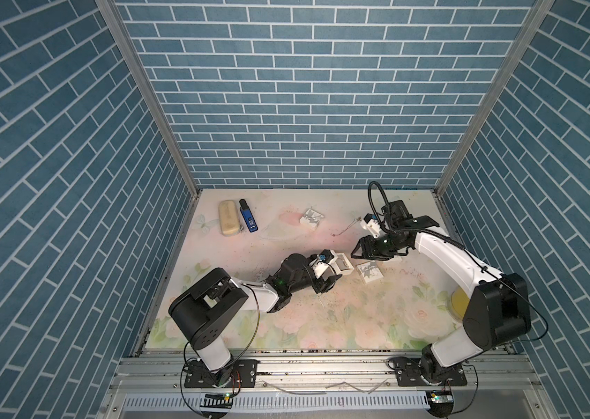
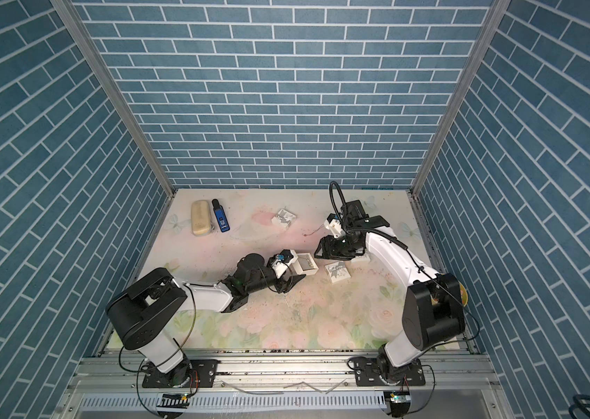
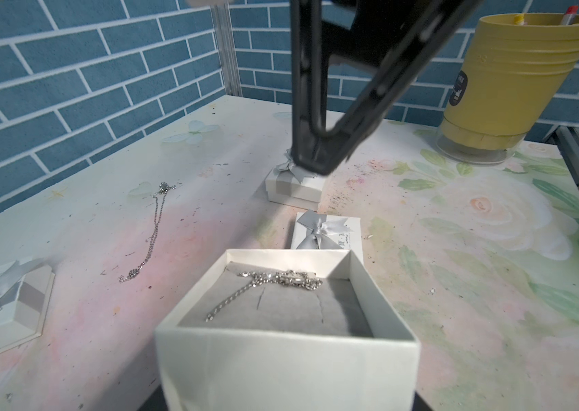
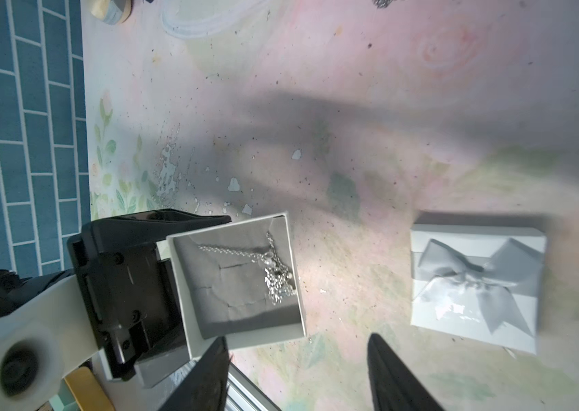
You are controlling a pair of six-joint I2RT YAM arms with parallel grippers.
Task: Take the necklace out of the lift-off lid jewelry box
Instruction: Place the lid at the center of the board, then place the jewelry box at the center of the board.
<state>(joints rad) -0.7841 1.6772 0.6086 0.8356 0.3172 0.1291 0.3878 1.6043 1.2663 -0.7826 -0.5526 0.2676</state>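
Near the middle of the table (image 1: 250, 261), between the two arms: jewelry box (image 3: 280, 366), uncovered and upright, clamped across its base by the left gripper (image 2: 298, 268), jaws spread to the box's width, one finger flat along a side wall. Holds the necklace (image 4: 277, 277) on its grey pad (image 3: 280, 313), bunched against the wall on the lid side, one strand trailing across the pad toward the left wrist. Leaves the right gripper (image 4: 298, 341) as the only free one and the nearer to the bunch, jaws wide apart and empty, gap aimed at bare table between box and lid (image 4: 473, 281), not over the chain. Calls, by judgement, for a short shift toward the left arm and a descent inside the walls, fingers closing across the bunch, not along it.

Elsewhere on the chipped floral surface: a loose chain (image 3: 149, 235) well apart from the box, a closed bowed box (image 1: 311, 218) farther back, another box (image 3: 295, 188) under the right arm, a yellow cup (image 3: 515, 78), a beige case (image 1: 230, 218) and a blue device (image 1: 248, 215) side by side. Enclosed on three sides by blue brick-patterned walls (image 1: 304, 90).
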